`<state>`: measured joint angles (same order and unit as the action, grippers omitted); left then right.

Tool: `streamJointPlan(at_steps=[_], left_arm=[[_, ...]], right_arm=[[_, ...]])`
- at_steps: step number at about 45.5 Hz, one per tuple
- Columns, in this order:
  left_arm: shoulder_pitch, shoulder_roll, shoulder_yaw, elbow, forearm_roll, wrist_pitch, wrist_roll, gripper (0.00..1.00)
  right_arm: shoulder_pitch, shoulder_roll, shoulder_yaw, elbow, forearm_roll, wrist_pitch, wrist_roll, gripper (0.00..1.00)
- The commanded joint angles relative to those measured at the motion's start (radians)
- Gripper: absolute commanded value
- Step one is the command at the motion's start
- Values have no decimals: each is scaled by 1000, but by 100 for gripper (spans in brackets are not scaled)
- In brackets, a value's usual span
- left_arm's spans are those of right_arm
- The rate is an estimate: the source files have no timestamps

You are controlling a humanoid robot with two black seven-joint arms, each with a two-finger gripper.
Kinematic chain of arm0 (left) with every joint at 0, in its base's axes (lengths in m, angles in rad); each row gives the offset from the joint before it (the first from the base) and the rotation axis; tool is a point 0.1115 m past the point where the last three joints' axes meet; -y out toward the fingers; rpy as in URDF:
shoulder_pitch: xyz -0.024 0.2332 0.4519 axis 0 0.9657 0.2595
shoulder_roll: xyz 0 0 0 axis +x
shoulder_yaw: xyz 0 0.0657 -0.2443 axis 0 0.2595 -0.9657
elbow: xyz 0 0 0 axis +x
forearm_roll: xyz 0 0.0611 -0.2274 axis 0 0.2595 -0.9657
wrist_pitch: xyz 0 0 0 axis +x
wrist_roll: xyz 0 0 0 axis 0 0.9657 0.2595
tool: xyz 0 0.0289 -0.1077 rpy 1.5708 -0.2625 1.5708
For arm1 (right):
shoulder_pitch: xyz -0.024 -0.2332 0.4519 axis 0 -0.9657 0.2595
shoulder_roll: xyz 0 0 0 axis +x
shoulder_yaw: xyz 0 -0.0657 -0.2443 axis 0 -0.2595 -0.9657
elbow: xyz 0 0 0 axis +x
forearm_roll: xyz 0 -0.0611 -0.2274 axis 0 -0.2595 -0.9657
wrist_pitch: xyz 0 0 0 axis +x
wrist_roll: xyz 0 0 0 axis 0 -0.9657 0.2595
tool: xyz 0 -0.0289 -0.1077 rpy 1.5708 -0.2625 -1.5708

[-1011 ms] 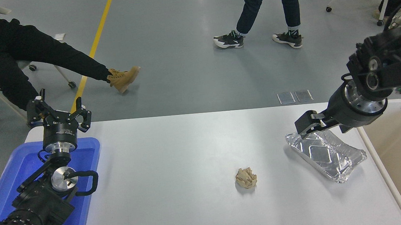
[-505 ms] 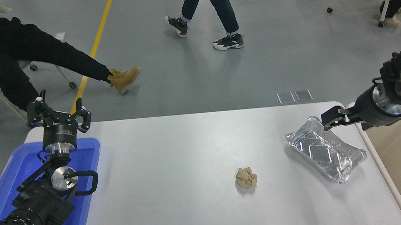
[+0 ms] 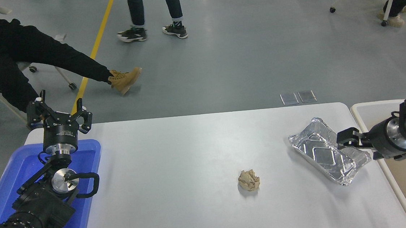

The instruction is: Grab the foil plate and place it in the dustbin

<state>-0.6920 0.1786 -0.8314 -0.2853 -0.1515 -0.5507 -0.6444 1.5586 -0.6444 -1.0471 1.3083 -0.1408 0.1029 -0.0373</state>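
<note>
Right end effector (image 3: 347, 139) overlapping foil plate (image 3: 322, 153), grip unclear.

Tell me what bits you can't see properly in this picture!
Head view only:
- dustbin: cut off by the right edge; the right arm covers part of it.
- right gripper: whether its jaws touch the foil plate is unclear from this angle.
- blue tray: mostly hidden by the left gripper and its arm.
- People: cut off at the top edge.

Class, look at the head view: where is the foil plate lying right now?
The foil plate lies on the white table's right side, between the crumpled paper ball and the dustbin, with the right gripper at its right edge.
</note>
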Motion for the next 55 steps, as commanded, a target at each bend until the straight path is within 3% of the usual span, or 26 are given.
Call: streamJointPlan(at_steps=[1,33,41,50,55], left_arm=[[0,1,0,0,0,0,0,99],[0,1,0,0,0,0,0,99],[0,-1,0,0,0,0,0,99],[0,-1,0,0,0,0,0,99],[0,1,0,0,0,0,0,99]], right_arm=[[-141,-8,91,-86,90,-92,-12,100],[-406,120,206,-317,102,-195,-32,97],[-434,138,208,-359,102,-198,-32,81],[-448,140,208,-371,101,-198,-32,73],[-451,141,207,-373,95,-198,-32,62]])
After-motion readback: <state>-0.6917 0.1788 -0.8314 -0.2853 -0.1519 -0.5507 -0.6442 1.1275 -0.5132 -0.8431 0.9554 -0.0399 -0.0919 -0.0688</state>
